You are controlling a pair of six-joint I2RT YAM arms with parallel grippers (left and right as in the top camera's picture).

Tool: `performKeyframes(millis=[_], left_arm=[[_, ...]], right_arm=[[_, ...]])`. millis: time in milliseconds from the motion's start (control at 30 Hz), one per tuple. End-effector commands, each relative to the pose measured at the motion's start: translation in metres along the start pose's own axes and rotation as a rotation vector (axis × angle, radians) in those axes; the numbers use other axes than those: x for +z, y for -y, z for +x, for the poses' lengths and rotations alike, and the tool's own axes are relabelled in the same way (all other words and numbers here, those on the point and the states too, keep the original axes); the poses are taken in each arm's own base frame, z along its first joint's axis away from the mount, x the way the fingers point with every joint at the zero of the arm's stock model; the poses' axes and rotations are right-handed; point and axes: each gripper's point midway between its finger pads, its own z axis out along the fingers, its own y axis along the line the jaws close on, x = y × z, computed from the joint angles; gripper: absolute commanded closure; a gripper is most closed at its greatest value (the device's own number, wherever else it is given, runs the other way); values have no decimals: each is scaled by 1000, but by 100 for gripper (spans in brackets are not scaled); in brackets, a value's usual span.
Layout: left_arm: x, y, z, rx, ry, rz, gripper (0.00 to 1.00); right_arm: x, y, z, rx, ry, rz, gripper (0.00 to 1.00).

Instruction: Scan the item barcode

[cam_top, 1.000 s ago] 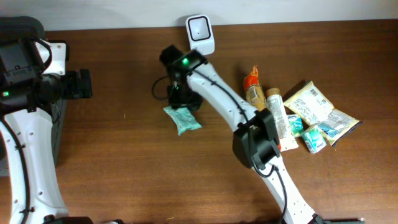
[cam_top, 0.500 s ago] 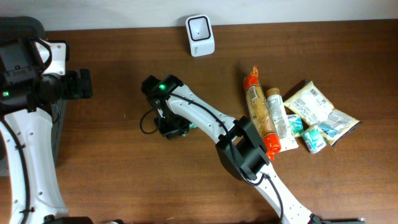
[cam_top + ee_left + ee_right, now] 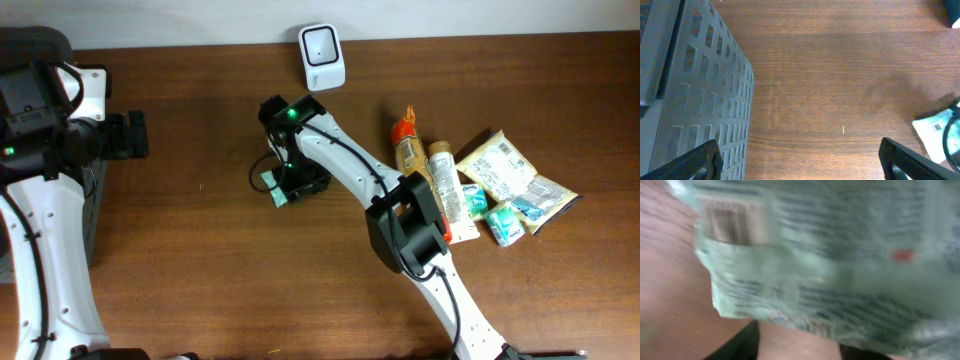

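The item, a pale green packet [image 3: 270, 186], lies on the wooden table, mostly hidden under my right gripper [image 3: 298, 184]. In the right wrist view the packet [image 3: 830, 255] fills the frame, blurred, with its barcode [image 3: 730, 217] facing up at the top left. My right gripper [image 3: 800, 342] stands open, bare wood between its dark fingers [image 3: 740, 342], and the packet lies just past the tips. The white scanner [image 3: 322, 45] stands at the table's back edge, apart from the packet. My left gripper [image 3: 801, 165] is wide open over bare wood, far left of the packet [image 3: 937, 132].
A pile of several other snack packets and tubes [image 3: 470, 190] lies at the right. A grey slotted basket [image 3: 705, 100] sits at the table's left edge beside my left arm [image 3: 60, 140].
My right arm swung left over the green packet, then came back toward the middle. Its jaws have widened, and the packet still rests on the table under the gripper.
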Motion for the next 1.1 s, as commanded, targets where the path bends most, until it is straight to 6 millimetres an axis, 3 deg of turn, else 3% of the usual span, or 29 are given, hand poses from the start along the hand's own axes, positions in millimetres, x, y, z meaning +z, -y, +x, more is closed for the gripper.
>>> performKeyframes(millis=[0, 100, 167, 300, 333, 400, 467, 533, 633, 767, 900, 967, 1067], left_arm=[[-4, -1, -3, 17, 13, -2, 1], [-4, -1, -3, 17, 13, -2, 1], [-4, -1, -3, 17, 13, -2, 1], [-4, -1, -3, 17, 13, -2, 1], [-4, -1, -3, 17, 13, -2, 1], [-4, -1, -3, 17, 13, -2, 1], [-4, -1, -3, 17, 13, -2, 1], [-4, -1, -3, 17, 12, -2, 1], [-4, -1, -3, 17, 13, -2, 1], [-4, -1, -3, 17, 13, -2, 1], [-4, -1, -3, 17, 12, -2, 1], [-4, -1, -3, 17, 13, -2, 1], [-4, -1, -3, 17, 13, -2, 1]], right_arm=[[0, -35, -13, -31, 64, -49, 46], [0, -38, -14, -38, 71, -51, 46], [-14, -40, -16, -42, 93, -55, 47], [-103, -27, -24, -20, 245, -76, 46], [-123, -11, -26, 11, 283, -78, 44], [-140, 30, -30, 94, 315, -89, 32], [-131, 68, -35, 173, 303, -161, 24], [-113, 74, -44, 143, 299, -362, 19], [-70, 66, -43, 170, 236, -532, 20], [-23, 65, -39, 277, 181, -550, 19], [9, 35, -44, 300, 179, -612, 20], [22, 23, -38, 328, 145, -604, 26], [44, 26, -26, 442, 85, -528, 48]])
